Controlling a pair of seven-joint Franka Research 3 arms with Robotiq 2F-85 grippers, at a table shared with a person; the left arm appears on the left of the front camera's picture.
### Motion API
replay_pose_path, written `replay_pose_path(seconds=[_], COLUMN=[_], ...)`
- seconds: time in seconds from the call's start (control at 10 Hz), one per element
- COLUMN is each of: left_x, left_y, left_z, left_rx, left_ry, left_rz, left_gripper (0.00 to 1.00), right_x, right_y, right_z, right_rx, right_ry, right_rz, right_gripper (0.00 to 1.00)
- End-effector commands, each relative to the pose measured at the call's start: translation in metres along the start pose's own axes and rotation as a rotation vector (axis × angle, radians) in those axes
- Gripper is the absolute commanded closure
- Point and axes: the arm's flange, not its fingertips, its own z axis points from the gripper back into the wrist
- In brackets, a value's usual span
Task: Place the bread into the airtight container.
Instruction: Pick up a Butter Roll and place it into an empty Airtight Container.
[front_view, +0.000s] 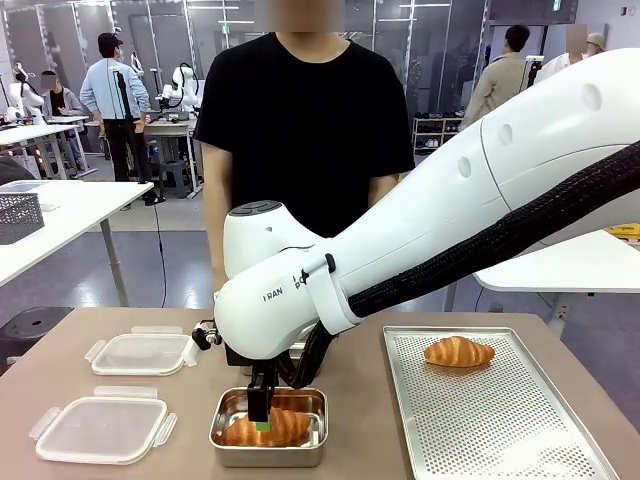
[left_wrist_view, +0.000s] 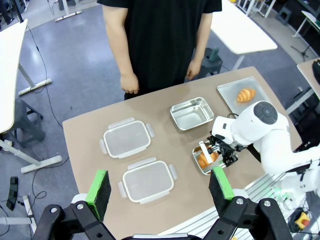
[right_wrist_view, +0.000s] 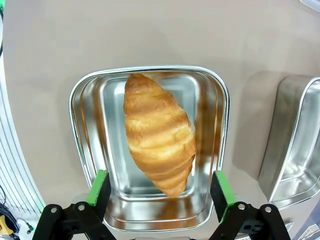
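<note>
Your right tool (right_wrist_view: 160, 184) hangs with its fingers apart, gripping nothing, one finger on either side of the near tip of the bread (right_wrist_view: 159, 132). That bread lies flat inside the steel container (right_wrist_view: 80, 115), its long axis running from between the fingers toward the far rim, slightly skewed. Your left tool (left_wrist_view: 159, 187), fingers also apart, hangs high above the worktop (left_wrist_view: 90, 135).

The bread (right_wrist_view: 159, 135) has a golden, flaky crust with a soft shine, and the container (right_wrist_view: 82, 125) is smooth, shiny metal that shows the bread like a mirror. The tray (front_view: 500, 420) is dull grey metal full of tiny holes. The lids (front_view: 100, 430) look like cloudy plastic, and the desk (front_view: 355, 435) is smooth, matt brown.
</note>
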Motion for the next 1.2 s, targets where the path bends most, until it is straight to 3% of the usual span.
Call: replay_pose_path(seconds=[0.0,0.4,0.6,0.7,1.1], left_x=[0.001,0.001,0.001,0.001,0.001], left_y=[-0.001,-0.001,-0.001,-0.001,-0.001], left_z=[0.000,0.000,0.000,0.000,0.000], left_rx=[-0.009,-0.009,-0.009,-0.009,-0.009], left_ry=[-0.002,-0.002,-0.002,-0.002,-0.002], left_rz=[-0.003,-0.003,-0.003,-0.003,-0.003], left_gripper=[0.00,0.00,0.00,0.00,0.00], right_x=[0.000,0.000,-0.054,-0.093,-0.227], right_y=[0.000,0.000,-0.015,-0.036,-0.050], right_z=[0.000,0.000,0.066,0.090,0.126], right_rx=[0.003,0.000,-0.050,-0.016,-0.027], right_ry=[-0.002,0.000,-0.069,-0.168,-0.396], right_rz=[0.000,0.000,-0.138,-0.229,-0.460], right_gripper=[0.00,0.00,0.00,0.00,0.00])
